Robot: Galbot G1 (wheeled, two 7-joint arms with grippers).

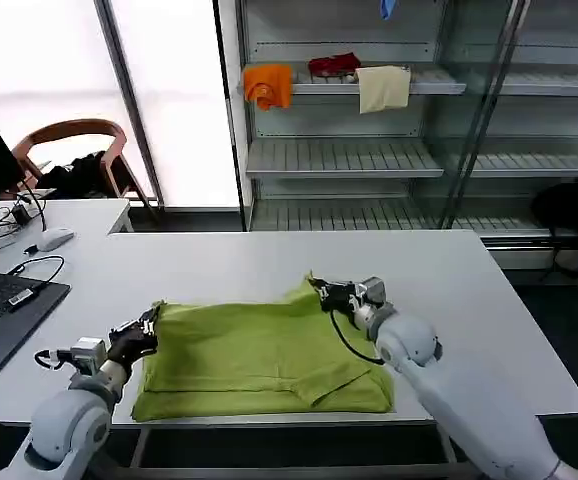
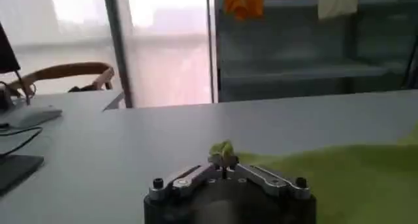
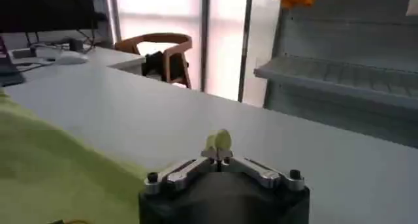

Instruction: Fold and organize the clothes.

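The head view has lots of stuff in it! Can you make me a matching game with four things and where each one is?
Things:
1. green T-shirt
2. orange cloth
3. wooden chair
4. computer mouse

Places:
A. on the side desk
B. by the window
C. pinched by both grippers on the white table
D. hanging off the top shelf

Pairs: 1-C, 2-D, 3-B, 4-A

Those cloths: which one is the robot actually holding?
The lime T-shirt spread on the white table, pinched by the left end effector and right end effector. The orange cloth and cream cloth hang on the shelf.
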